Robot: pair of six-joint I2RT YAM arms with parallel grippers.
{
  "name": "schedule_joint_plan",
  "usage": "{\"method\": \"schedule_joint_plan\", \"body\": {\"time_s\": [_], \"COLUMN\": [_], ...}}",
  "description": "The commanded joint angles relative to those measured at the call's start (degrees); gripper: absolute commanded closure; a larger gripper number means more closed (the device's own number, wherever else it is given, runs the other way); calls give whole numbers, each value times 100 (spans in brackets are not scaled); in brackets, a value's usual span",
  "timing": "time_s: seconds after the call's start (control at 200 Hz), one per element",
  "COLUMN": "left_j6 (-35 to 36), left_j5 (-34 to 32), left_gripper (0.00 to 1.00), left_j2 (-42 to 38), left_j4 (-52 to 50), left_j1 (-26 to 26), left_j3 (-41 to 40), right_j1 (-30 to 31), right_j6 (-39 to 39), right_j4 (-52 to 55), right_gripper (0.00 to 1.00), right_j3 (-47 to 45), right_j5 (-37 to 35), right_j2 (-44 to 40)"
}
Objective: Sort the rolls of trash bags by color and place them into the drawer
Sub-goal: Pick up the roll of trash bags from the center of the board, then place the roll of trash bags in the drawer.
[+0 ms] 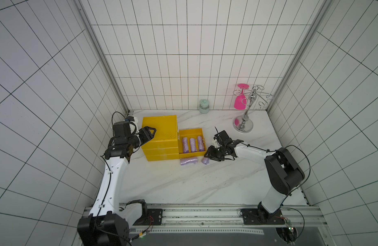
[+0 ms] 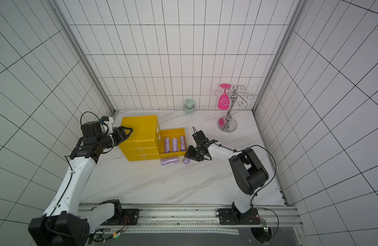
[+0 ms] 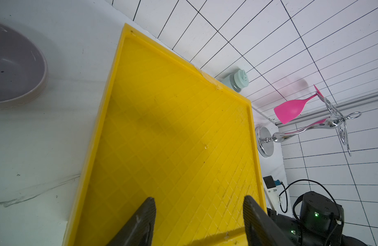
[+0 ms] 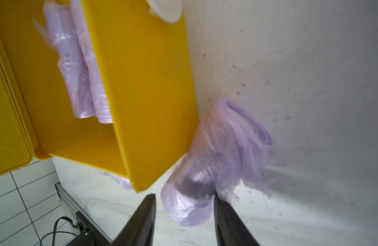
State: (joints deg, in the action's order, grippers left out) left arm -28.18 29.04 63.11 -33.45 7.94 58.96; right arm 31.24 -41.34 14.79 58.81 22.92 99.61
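Between the jaws of the right pincer [image 4: 183, 194]: one lilac crinkled-plastic bag roll [image 4: 222, 144], jaws part-open, not clamped. Just beside, pulled-out yellow plastic drawer [image 4: 145, 85] holds three lilac rolls [image 1: 192, 144]. Farther off, another loose lilac roll [image 1: 188, 160] on white marble table [image 1: 205, 187]. Two left, I reckon.

Both top views high, looking down at whole table [image 1: 205, 187]; wrist views close: left over cabinet [image 3: 173, 138], right beside drawer [image 4: 145, 85].

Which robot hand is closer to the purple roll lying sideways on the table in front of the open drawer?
The right. The right gripper is just beside the sideways roll, astride a second roll; the left gripper hovers over the top of the yellow cabinet.
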Motion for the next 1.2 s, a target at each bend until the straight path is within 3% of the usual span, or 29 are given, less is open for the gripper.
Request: {"method": "schedule_joint_plan", "body": {"time_s": [0.0,0.325,0.44,0.66,0.904,1.199], "left_j6": [59,59,63,59,12,-11], "left_j5": [-27,-36,-47,-51,-38,-38], "left_gripper": [35,35,35,35,35,35], "left_j2": [-29,-38,-28,-18,-12,-18], "left_j4": [-179,-181,-179,-179,-154,-131], "left_j1": [17,14,14,14,10,15], "left_j3": [-86,-95,-95,-60,-51,-78], "right_j1": [-83,-141,-174,-311,-321,-186], "right_j6": [-23,3,10,364,1049,1681], "right_j4": [-64,-45,-37,552,1738,2868], "right_gripper": [53,59,71,81,83,83], "right_j3": [-106,-181,-270,-151,945,2801], "right_j5": [-45,-260,-357,-668,-974,-862], "right_j2": [199,446,258,-376,-743,-81]}}
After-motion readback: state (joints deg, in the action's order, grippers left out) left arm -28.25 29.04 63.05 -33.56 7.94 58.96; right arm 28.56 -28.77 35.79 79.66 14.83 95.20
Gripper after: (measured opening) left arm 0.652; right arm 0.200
